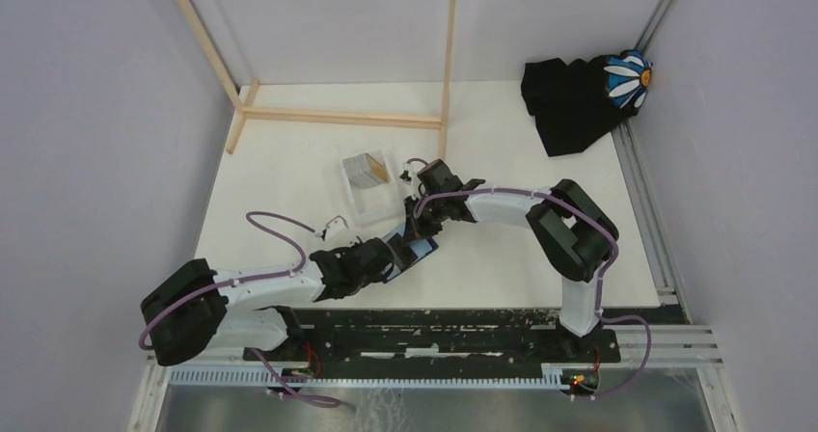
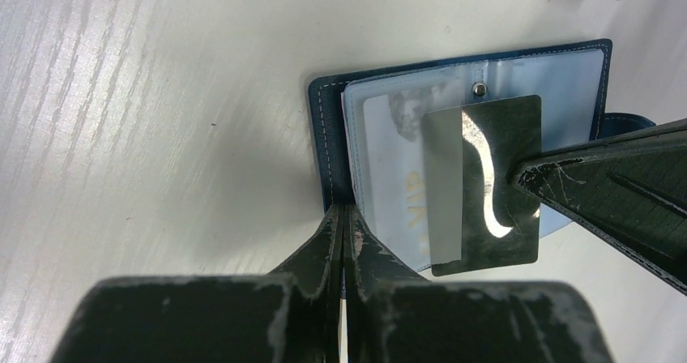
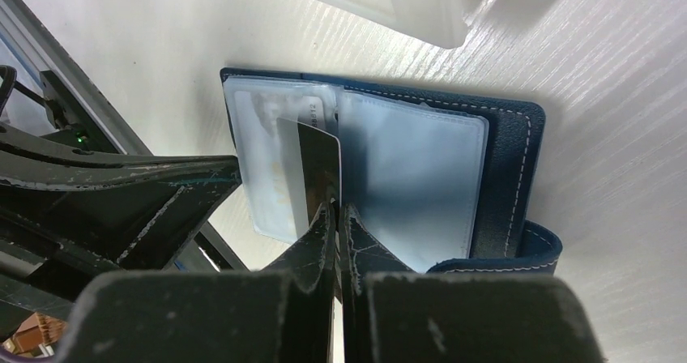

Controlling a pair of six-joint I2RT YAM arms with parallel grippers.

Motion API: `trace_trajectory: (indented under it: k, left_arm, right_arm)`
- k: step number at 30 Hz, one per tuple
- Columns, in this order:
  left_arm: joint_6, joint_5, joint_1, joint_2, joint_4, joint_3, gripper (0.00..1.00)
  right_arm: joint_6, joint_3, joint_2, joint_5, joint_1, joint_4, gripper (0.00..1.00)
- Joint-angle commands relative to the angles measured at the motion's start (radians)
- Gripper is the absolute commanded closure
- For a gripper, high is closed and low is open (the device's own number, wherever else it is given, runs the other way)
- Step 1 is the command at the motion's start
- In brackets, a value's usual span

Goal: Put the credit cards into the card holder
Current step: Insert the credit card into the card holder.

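The navy card holder (image 3: 510, 160) lies open on the table, its clear pockets facing up. My left gripper (image 2: 341, 214) is shut on the edge of its navy cover (image 2: 324, 144). My right gripper (image 3: 337, 211) is shut on a dark credit card (image 3: 316, 156) with a silver stripe and holds it edge-on over the pockets. From the left wrist this credit card (image 2: 486, 185) hangs over the open holder. Another card with gold lettering (image 2: 397, 164) sits inside a pocket. From above, the card holder (image 1: 417, 250) (image 1: 400, 256) lies between the left gripper and the right gripper (image 1: 422, 222).
A clear plastic box (image 1: 369, 186) holding more cards (image 1: 368, 169) stands just behind the holder. A wooden frame (image 1: 338, 116) crosses the back of the table. A black cloth (image 1: 569, 99) with a flower print (image 1: 627, 77) lies at the back right corner.
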Motion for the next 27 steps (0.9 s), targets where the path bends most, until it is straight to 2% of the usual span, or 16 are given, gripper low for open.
trace_trajectory:
  k: [1,27]
  left_arm:
    - [-0.013,0.002,-0.005,0.041,0.0,0.013,0.97]
    - [0.015,0.01,-0.004,0.082,0.003,0.054,0.97]
  right_arm:
    - [0.0,0.013,0.03,0.021,0.007,0.015,0.99]
    - [0.116,-0.015,0.035,0.066,0.023,0.125,0.99]
